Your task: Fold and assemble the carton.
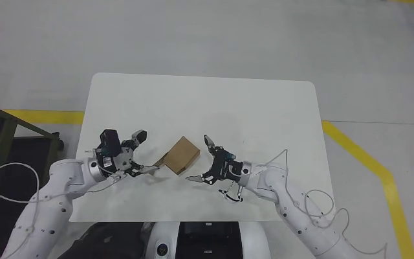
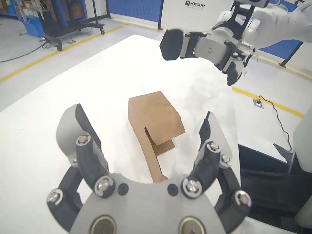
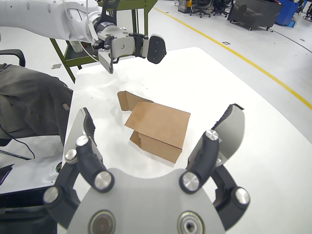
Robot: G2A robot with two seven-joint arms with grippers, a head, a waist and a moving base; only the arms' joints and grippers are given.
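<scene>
A brown carton (image 1: 180, 154) lies partly folded on the white table (image 1: 259, 103), near the front edge. One open flap (image 3: 125, 99) sticks out toward my left gripper. My left gripper (image 1: 147, 153) is just left of the carton, open and empty. In the left wrist view the carton (image 2: 156, 113) lies between and beyond the left gripper's (image 2: 143, 113) spread fingers. My right gripper (image 1: 200, 160) is just right of the carton, also open and holding nothing. From the right wrist the carton (image 3: 160, 122) sits ahead of the right gripper (image 3: 159, 110), with the left gripper beyond it.
The table's front edge runs close behind both grippers. A green metal cart (image 1: 13, 129) stands off the table's left side, and a dark cloth (image 3: 29, 103) is draped beside it. The table's far half is bare.
</scene>
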